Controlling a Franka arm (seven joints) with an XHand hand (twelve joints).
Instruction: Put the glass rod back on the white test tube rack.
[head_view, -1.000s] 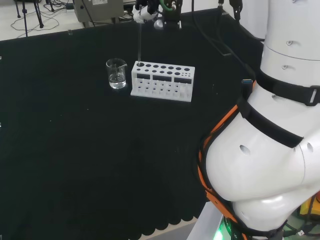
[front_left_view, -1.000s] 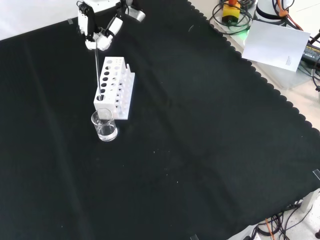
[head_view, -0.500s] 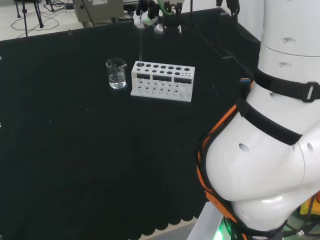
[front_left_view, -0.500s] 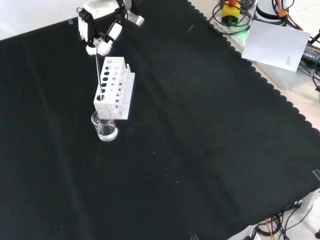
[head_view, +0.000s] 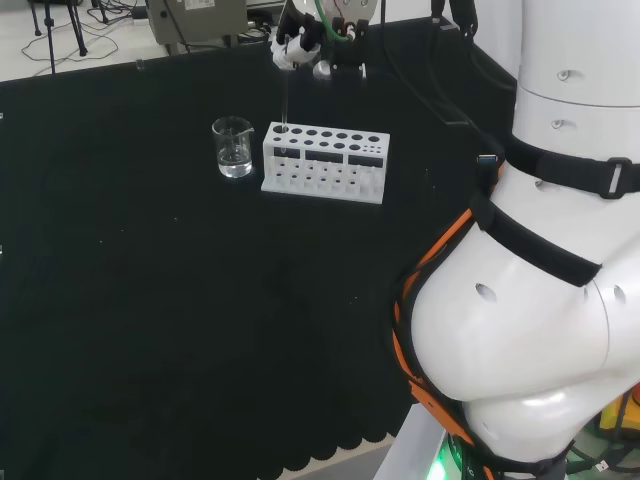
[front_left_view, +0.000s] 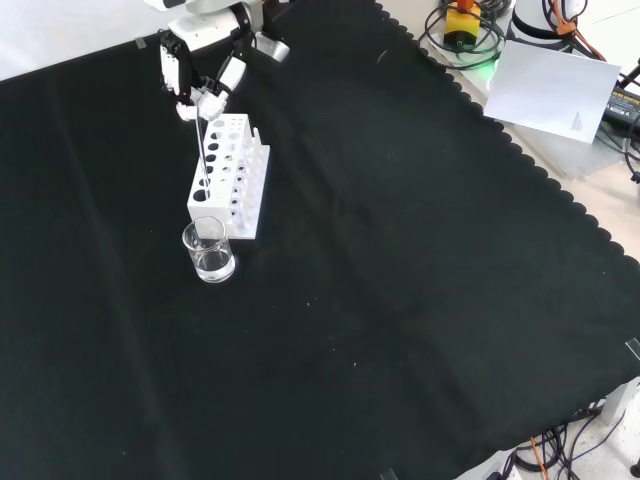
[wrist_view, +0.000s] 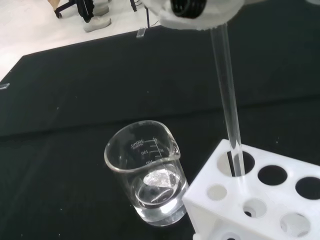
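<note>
Rod (wrist_view: 227, 95) in rack (wrist_view: 260, 200) hole

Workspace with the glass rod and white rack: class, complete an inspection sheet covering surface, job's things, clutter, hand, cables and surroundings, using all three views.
Surface: black cloth with a scalloped edge, bare over most of its area.
Job's things: glass rod, roughly upright, lower end inside the corner hole of the white test tube rack nearest the beaker.
Clutter: small clear beaker beside the rack's end; holds some clear liquid.
Hand: hand above the rack, fingers pinching the rod's top.
Cables: orange and black cables run along the arm; more cables lie off the cloth's far edge.
Surroundings: white sheet beyond the cloth.
</note>
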